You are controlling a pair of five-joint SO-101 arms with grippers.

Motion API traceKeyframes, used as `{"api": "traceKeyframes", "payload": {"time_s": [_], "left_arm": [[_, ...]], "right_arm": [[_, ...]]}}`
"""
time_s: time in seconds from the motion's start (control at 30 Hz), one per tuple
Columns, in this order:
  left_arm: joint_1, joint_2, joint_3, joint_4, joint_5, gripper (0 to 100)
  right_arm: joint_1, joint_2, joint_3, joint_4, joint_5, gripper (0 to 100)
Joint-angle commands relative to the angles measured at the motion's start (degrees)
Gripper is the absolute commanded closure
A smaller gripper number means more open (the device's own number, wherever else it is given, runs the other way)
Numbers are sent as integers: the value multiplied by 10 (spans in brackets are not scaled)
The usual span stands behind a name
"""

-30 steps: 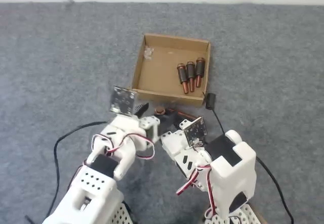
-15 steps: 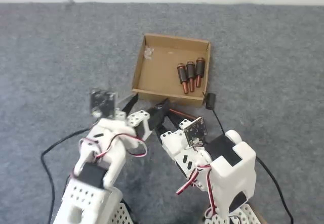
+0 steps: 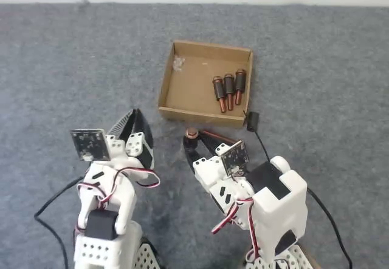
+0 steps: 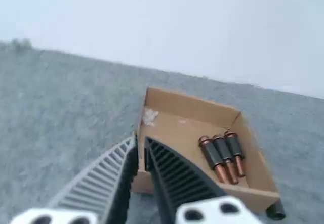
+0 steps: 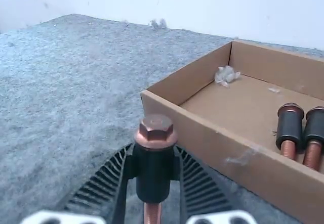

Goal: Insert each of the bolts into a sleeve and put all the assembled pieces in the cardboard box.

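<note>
The high camera looks down over both arms. Both wrist cameras sit low and close, facing the shared cardboard box (image 3: 188, 87).

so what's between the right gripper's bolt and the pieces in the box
The near wall of the cardboard box, just past the bolt in the right wrist view.

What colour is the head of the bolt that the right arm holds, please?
The bolt has a copper head; right wrist view shows it best.
</note>
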Motion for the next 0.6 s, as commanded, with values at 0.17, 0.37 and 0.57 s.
{"api": "traceKeyframes", "payload": {"time_s": [0.17,0.37,0.57], "left_arm": [[-63,-11,26,35,-68,989],[-74,-9,26,117,-71,989],[-76,-8,26,159,-89,988]], "right_arm": [[24,-132,72,3,11,993],[67,-218,98,58,11,993],[80,-340,94,173,10,993]]}}
